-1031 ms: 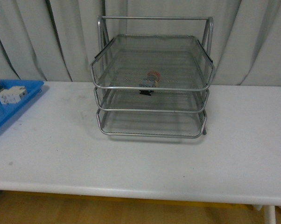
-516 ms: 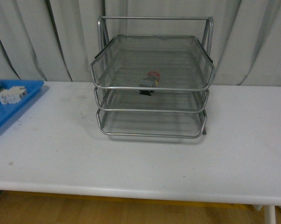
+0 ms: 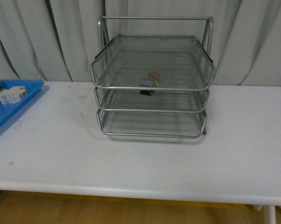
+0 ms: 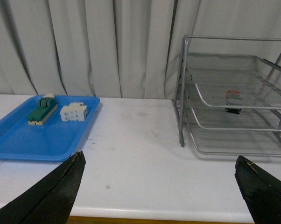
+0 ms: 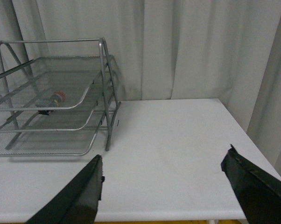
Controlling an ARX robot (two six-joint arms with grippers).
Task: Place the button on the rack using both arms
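The silver wire-mesh three-tier rack [image 3: 152,87] stands on the white table at the back middle. The button [image 3: 151,80], with its red round cap on a dark body, lies on the rack's middle tier. It also shows in the left wrist view [image 4: 233,99] and in the right wrist view [image 5: 53,101]. Neither arm shows in the front view. My left gripper [image 4: 159,161] is open and empty, over the table's front edge, left of the rack [image 4: 234,93]. My right gripper [image 5: 165,158] is open and empty, right of the rack [image 5: 52,102].
A flat blue tray [image 3: 10,109] lies at the table's left edge, holding a white blocky component [image 3: 12,95] and a green-topped beige block [image 4: 41,110]. Grey curtains hang behind the table. The table's right edge shows in the right wrist view [image 5: 252,140].
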